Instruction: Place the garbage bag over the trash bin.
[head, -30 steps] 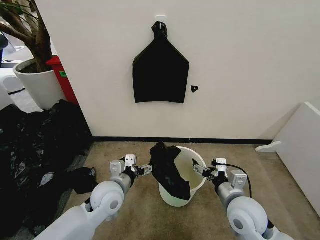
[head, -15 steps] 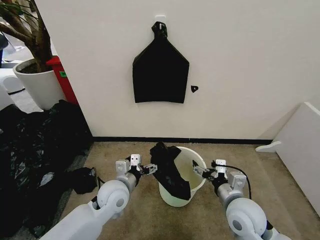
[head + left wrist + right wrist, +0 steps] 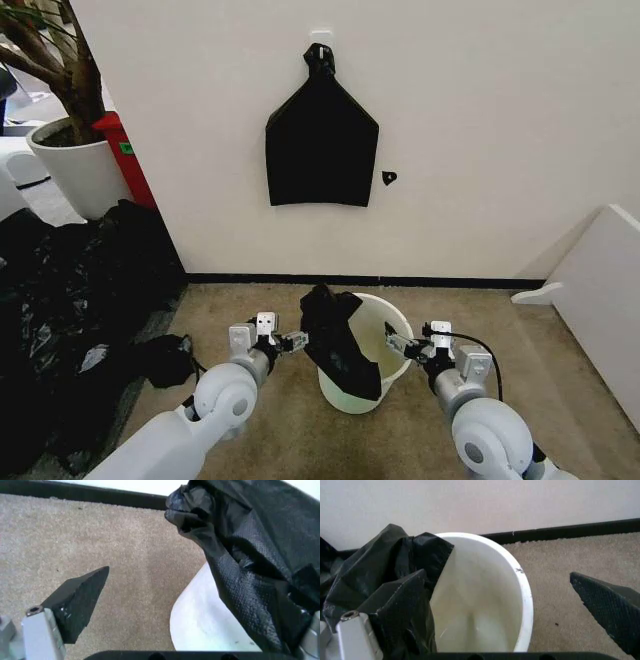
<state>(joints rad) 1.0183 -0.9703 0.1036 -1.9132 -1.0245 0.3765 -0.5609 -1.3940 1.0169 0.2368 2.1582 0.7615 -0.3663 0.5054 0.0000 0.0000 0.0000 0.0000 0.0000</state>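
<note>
- Left gripper (image 3: 291, 340) sits low over the carpet (image 3: 250, 420), just beside the left side of the trash bin (image 3: 396, 372), jaws apart; in the left wrist view one pad (image 3: 80, 602) hangs free over carpet while the other side is up against the black plastic. Nothing clamped as far as I can see.
- Left arm reaches forward from the shoulder, wrist level, fingers pointing in toward the bag — judged a pose for taking hold of the hanging edge.
- Right gripper (image 3: 397, 346) is at the bin's right rim, jaws apart and astride the wall: right wrist view has one finger inside by the bag, the other pad (image 3: 612, 609) outside over carpet. Can't tell if it touches the rim.
- Right arm mirrors the left, forward and low, angled inward.
- Garbage bag (image 3: 338, 340) is draped over the bin's left rim, part slumped inside, part down the outside front, bunched peak at the top. Right half of the rim is bare white, so the bin is only partly covered; mouth looks like it needs spreading across.
- Bin stands upright on carpet near the black baseboard (image 3: 450, 283).
- Farther: flat black bag (image 3: 321, 140) hanging on the wall (image 3: 500, 130); heap of black sheeting (image 3: 70, 290) and a plant pot (image 3: 75, 170) far left.
</note>
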